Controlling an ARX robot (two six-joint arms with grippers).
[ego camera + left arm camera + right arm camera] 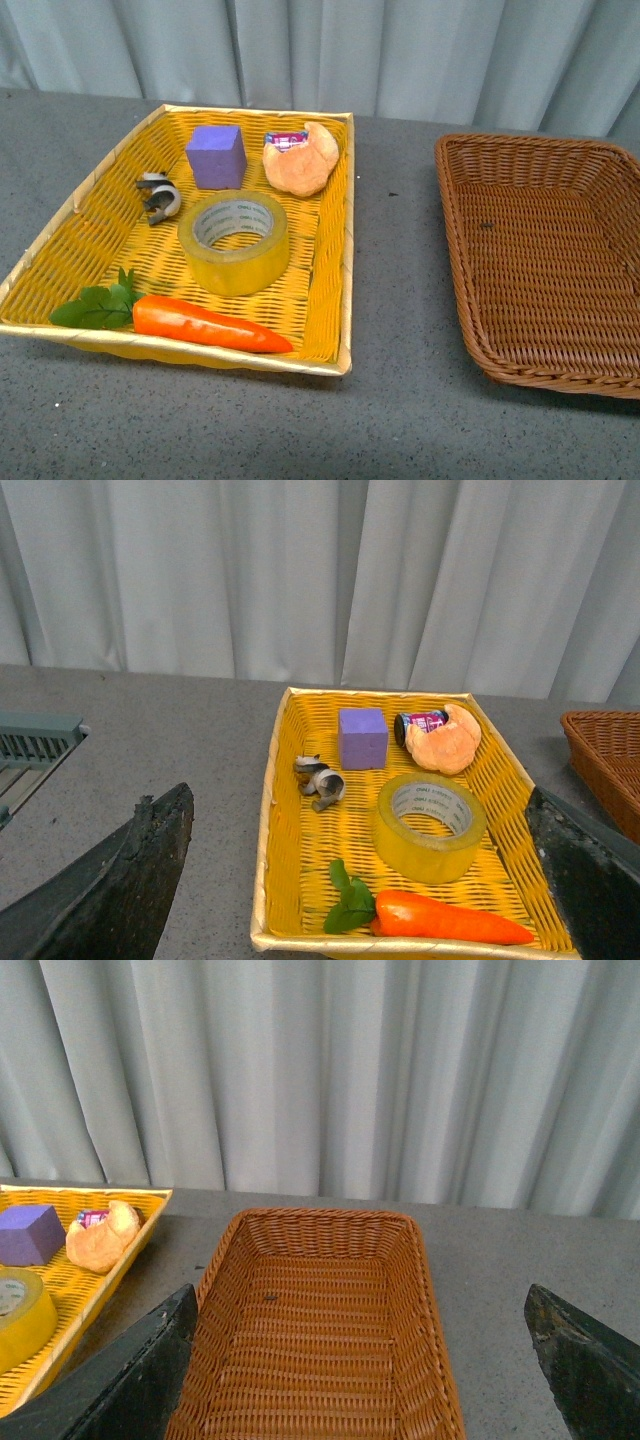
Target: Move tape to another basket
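The tape (pixel 233 241) is a wide yellow roll with a white printed core, lying flat in the middle of the bright yellow basket (pixel 60 225). In the left wrist view the tape (pixel 429 825) lies ahead of my open left gripper (pixel 365 880), whose dark fingers (pixel 130 880) stand wide apart, well short of it. The brown wicker basket (pixel 470 290) sits to the right with nothing in it. My open right gripper (pixel 365 1360) hovers over the near end of the brown basket (pixel 410 1290). No arm shows in the front view.
The yellow basket also holds a purple cube (pixel 216 155), a croissant (pixel 301 160), a small grey-white clip (pixel 159 196) and a toy carrot (pixel 205 324) near its front rim. Grey tabletop (pixel 395 280) separates the baskets. Curtains hang behind.
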